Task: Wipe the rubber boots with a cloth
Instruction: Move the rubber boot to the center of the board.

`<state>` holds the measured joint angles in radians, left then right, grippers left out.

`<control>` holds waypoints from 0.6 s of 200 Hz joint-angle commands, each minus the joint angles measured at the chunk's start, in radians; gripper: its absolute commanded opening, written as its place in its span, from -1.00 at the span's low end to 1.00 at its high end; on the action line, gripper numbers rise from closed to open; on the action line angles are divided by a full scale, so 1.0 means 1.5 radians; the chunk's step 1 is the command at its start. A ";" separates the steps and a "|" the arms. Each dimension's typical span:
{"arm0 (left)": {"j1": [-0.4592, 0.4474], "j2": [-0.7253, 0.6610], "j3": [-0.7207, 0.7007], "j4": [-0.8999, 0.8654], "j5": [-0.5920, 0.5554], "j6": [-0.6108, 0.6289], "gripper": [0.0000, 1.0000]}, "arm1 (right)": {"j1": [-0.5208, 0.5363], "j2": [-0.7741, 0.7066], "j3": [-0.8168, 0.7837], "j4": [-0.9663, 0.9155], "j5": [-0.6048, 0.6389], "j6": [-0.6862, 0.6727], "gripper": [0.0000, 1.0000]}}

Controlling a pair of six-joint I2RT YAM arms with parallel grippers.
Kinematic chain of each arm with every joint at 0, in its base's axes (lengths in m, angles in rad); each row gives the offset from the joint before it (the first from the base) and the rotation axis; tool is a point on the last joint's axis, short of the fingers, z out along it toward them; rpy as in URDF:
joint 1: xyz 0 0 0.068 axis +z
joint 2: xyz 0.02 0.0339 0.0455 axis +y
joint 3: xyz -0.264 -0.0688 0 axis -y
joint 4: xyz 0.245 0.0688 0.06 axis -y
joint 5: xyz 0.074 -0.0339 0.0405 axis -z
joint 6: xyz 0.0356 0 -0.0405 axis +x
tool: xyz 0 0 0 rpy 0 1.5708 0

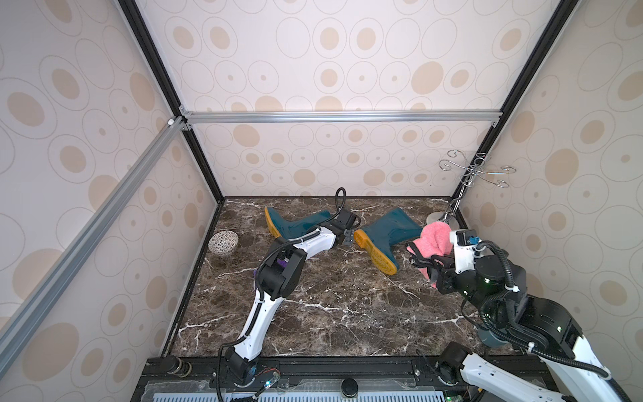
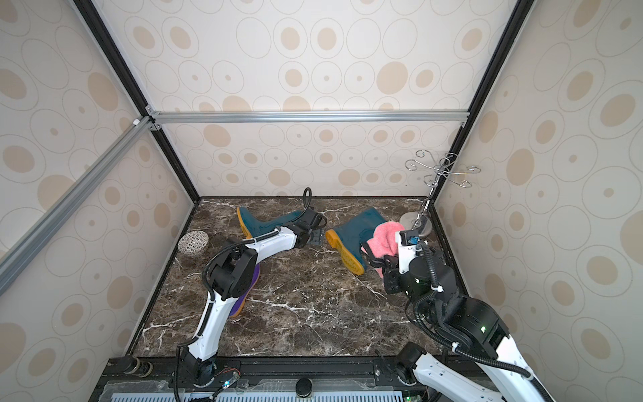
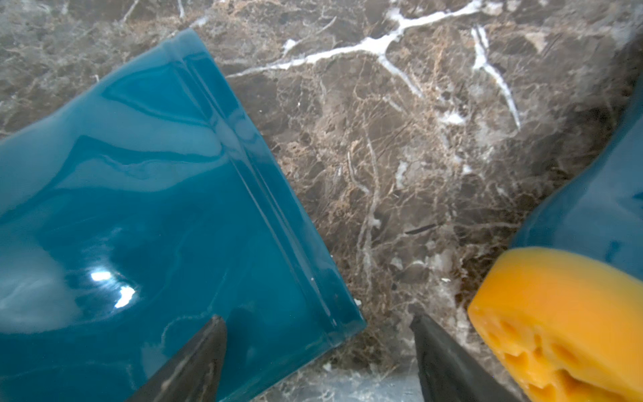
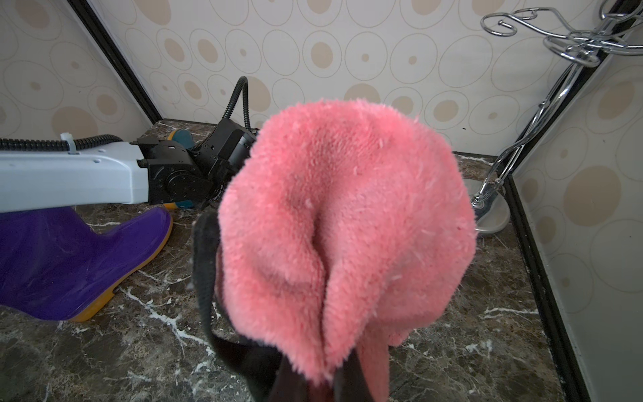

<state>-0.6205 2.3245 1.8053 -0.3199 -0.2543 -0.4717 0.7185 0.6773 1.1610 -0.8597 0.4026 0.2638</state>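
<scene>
Two teal rubber boots lie on their sides at the back of the marble table in both top views, one to the left (image 1: 295, 224) and one to the right (image 1: 386, 233). My left arm's elbow mostly covers the purple boot (image 2: 248, 292). My left gripper (image 3: 316, 318) is open between the teal boots. One fingertip (image 3: 217, 323) is over the corner of the left boot's shaft (image 3: 139, 209), the other over bare table beside the right boot's yellow heel (image 3: 563, 313). My right gripper (image 4: 313, 379) is shut on the pink cloth (image 4: 348, 215), held up near the right boot's shaft.
A patterned bowl (image 1: 223, 243) sits by the left wall. A chrome hook stand (image 1: 476, 174) with a round base (image 1: 438, 219) stands in the back right corner, just behind the cloth. Walls enclose three sides.
</scene>
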 commanded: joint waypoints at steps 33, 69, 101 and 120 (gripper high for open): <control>0.008 0.017 0.023 0.007 -0.037 0.021 0.64 | 0.000 -0.007 -0.012 0.021 -0.009 0.004 -1.00; 0.008 0.016 0.005 0.030 -0.063 0.026 0.76 | 0.000 -0.008 -0.017 0.026 -0.017 0.004 -1.00; 0.009 0.030 -0.011 0.030 -0.032 0.010 0.47 | 0.001 -0.007 -0.017 0.028 -0.018 0.004 -1.00; 0.009 0.027 -0.032 0.040 -0.029 0.007 0.28 | 0.000 -0.008 -0.017 0.028 -0.016 0.004 -1.00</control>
<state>-0.6170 2.3341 1.7866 -0.2691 -0.3016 -0.4549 0.7185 0.6758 1.1423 -0.8368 0.3767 0.2642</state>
